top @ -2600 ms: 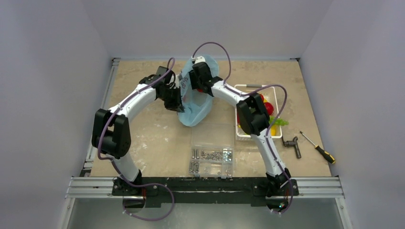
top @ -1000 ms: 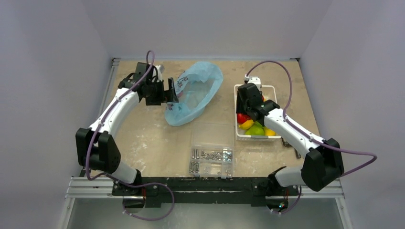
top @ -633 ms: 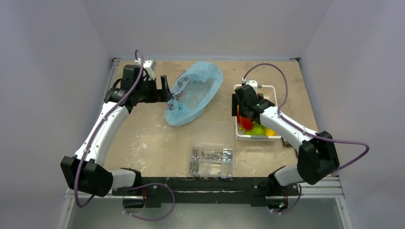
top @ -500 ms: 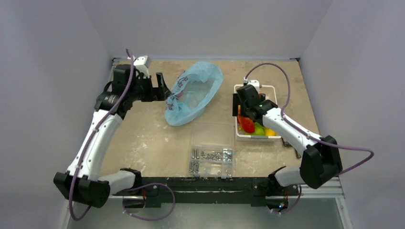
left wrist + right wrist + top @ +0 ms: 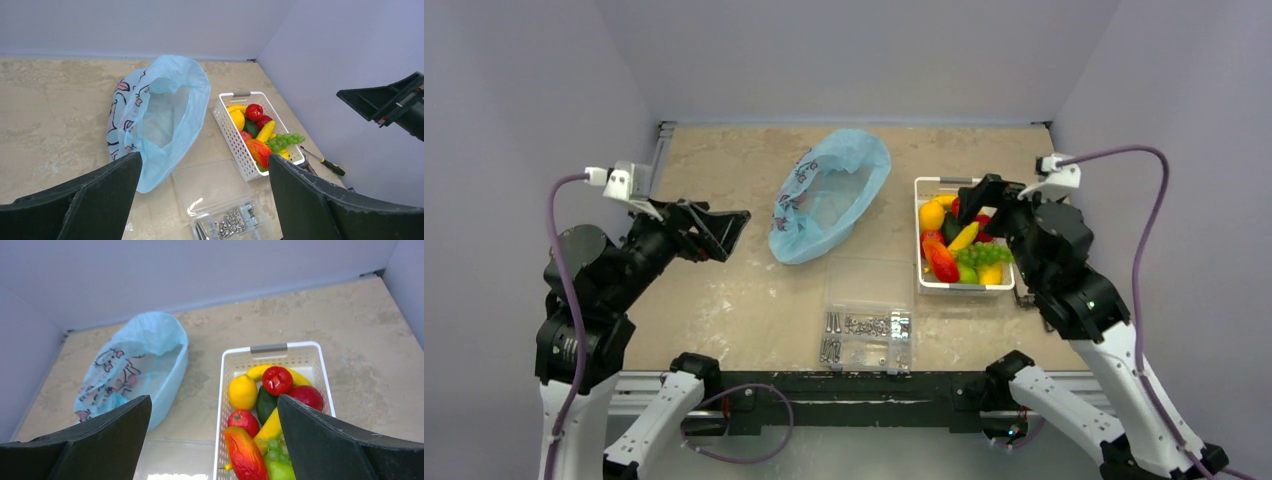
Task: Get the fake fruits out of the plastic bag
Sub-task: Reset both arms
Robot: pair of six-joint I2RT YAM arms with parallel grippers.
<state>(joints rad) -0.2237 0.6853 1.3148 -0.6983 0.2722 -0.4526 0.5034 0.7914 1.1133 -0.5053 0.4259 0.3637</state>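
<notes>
Robotics lab test cell. Plain grey walls (image 5: 854,60) enclose a beige table (image 5: 724,290) on three sides. A left arm (image 5: 584,300) and a right arm (image 5: 1074,290), purple-cabled, mount on a black bar (image 5: 854,385) at its near edge. A screwdriver (image 5: 327,164) and a screw box (image 5: 867,335) lie on it.

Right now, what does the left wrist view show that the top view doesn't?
Only the left wrist: the screwdriver on the table beside the basket. From above, the right arm covers that spot. Only the top: the left arm and the rail at the near edge. Both: the bag lying open with no fruit seen inside, the fruits in the basket, and the screws.
</notes>
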